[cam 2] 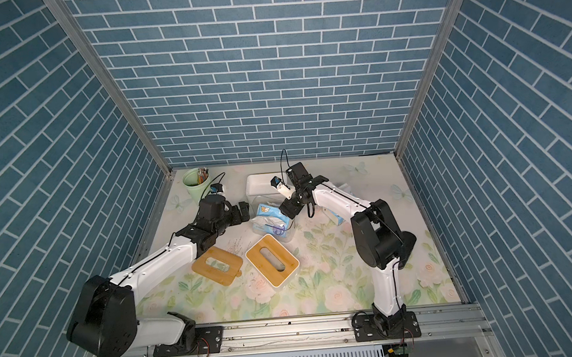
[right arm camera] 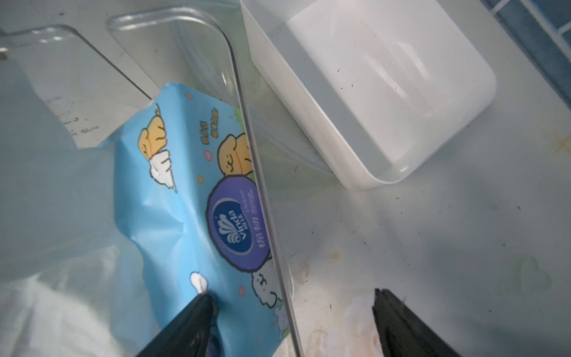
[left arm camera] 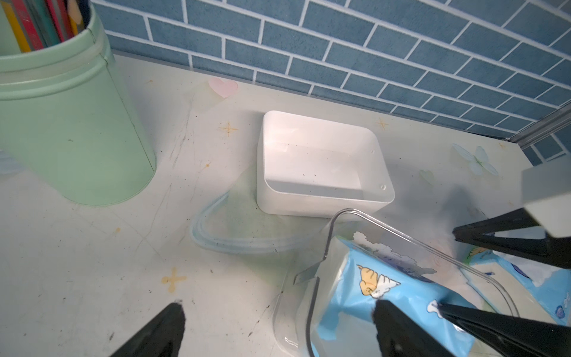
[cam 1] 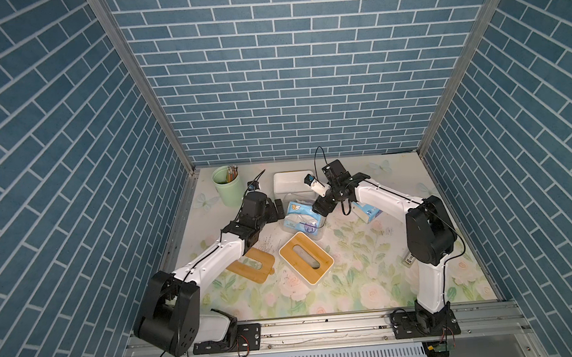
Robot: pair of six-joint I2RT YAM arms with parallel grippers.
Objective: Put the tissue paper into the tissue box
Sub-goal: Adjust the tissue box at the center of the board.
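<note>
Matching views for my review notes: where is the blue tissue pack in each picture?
Top view: blue tissue pack in the clear box, mid-table.
Top view: same place.
Left wrist: behind the clear wall.
Right wrist: against the clear rim.
Shared landmark: the white tub beside the box.

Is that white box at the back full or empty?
Empty: the white box shows only its bare inside, with a few dark specks.

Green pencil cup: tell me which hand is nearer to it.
Left. The left hand sits at the end of the clear tissue box that faces the green pencil cup. The right hand is at the box's opposite side, farther from the cup.
</note>
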